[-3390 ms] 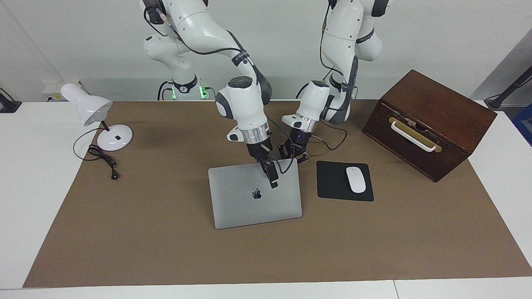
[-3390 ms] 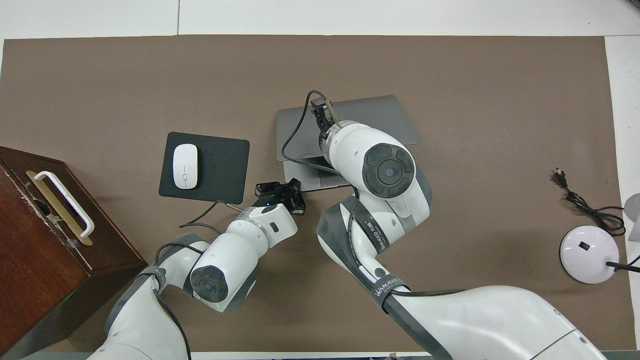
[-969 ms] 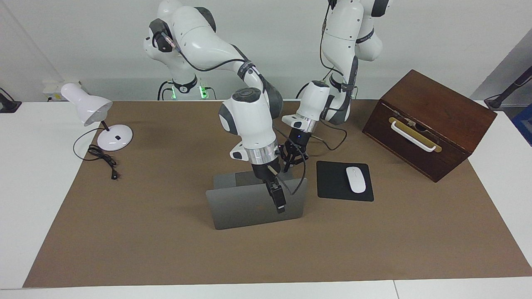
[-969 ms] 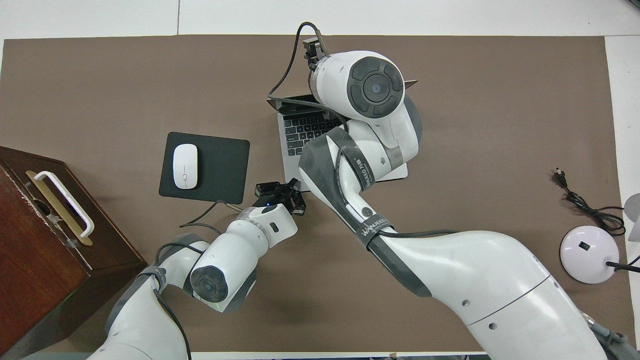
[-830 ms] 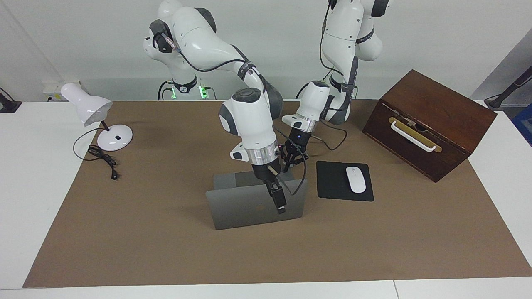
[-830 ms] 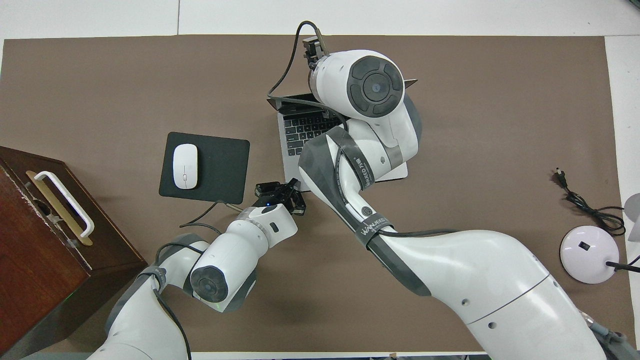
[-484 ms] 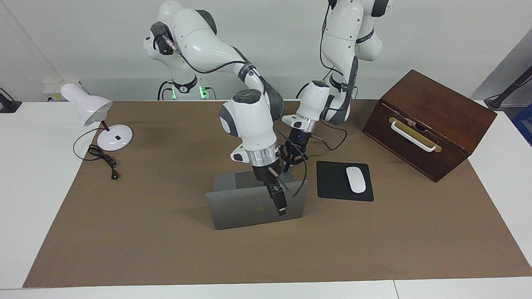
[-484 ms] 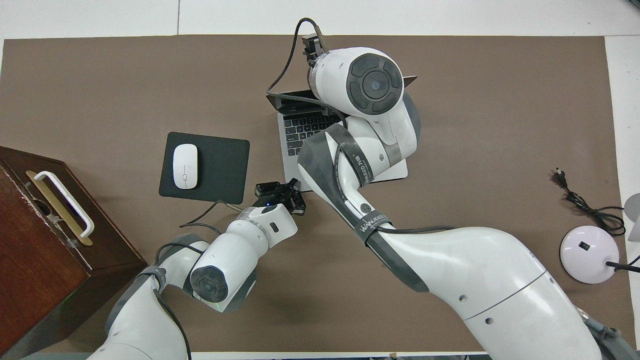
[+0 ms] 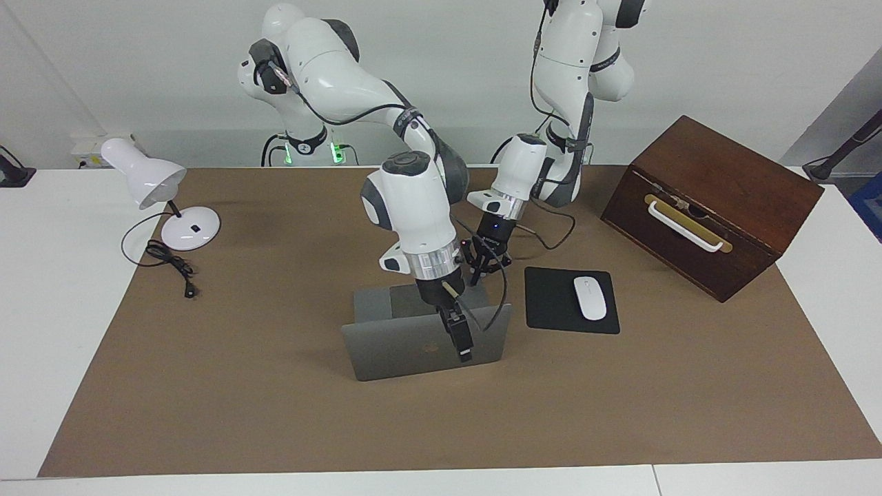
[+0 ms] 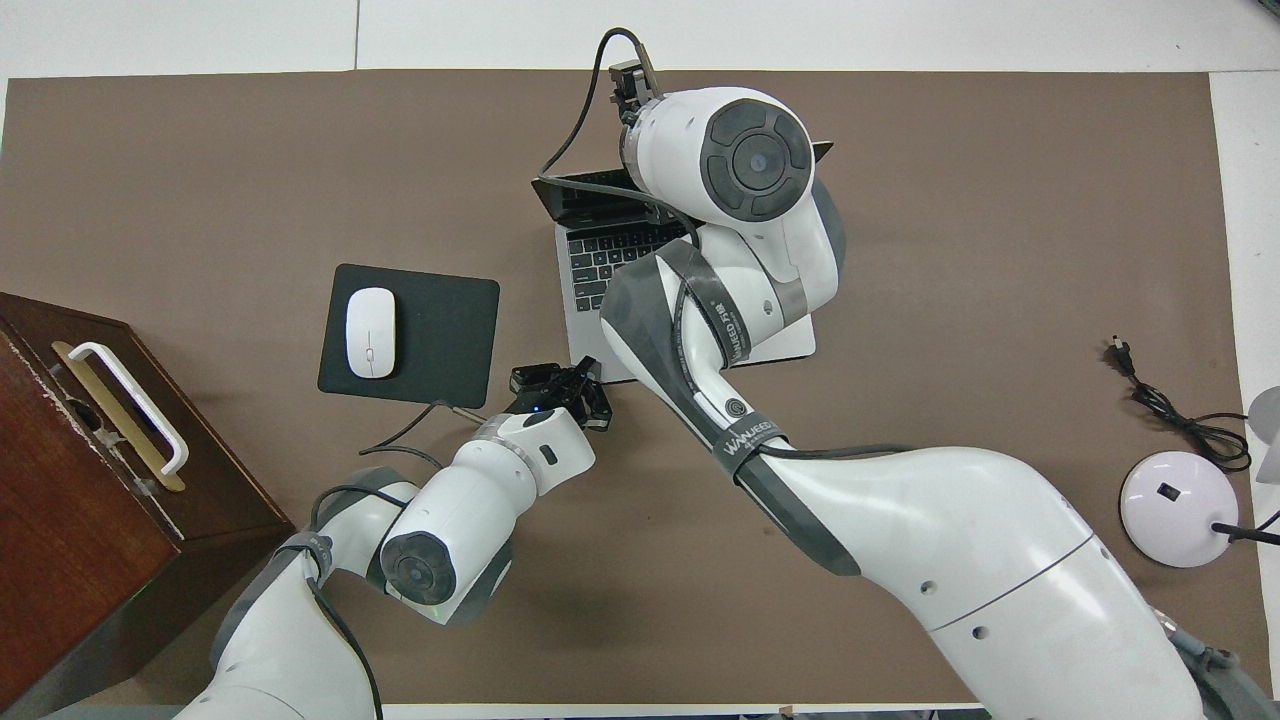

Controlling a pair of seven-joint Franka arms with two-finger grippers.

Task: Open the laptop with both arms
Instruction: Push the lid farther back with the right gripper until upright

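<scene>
The laptop [image 9: 424,344] sits at the centre of the facing view on the brown table mat [image 9: 275,413], its base flat and its lid raised to roughly upright, hinge on the side away from the robots, so its long axis runs across the frame from the lamp end toward the mouse pad [image 9: 570,300]. The right gripper [image 9: 466,355] hangs in front of the lid's outer face, high and toward the mouse-pad end, touching or nearly touching it; whether its fingers are parted cannot be made out, and it does not visibly clasp anything. The left gripper [image 9: 484,265] is closed tight with nothing between its fingertips, its tips down at the base's corner nearest the robots on the mouse-pad side, seemingly pinning it. In the overhead view the keyboard shows just above centre, with the right arm's wrist covering much of it. What the next move seems to turn on is that the lid's free edge lies above and just robot-ward of the right gripper, which is much the nearer to it, while the left holds the base.
</scene>
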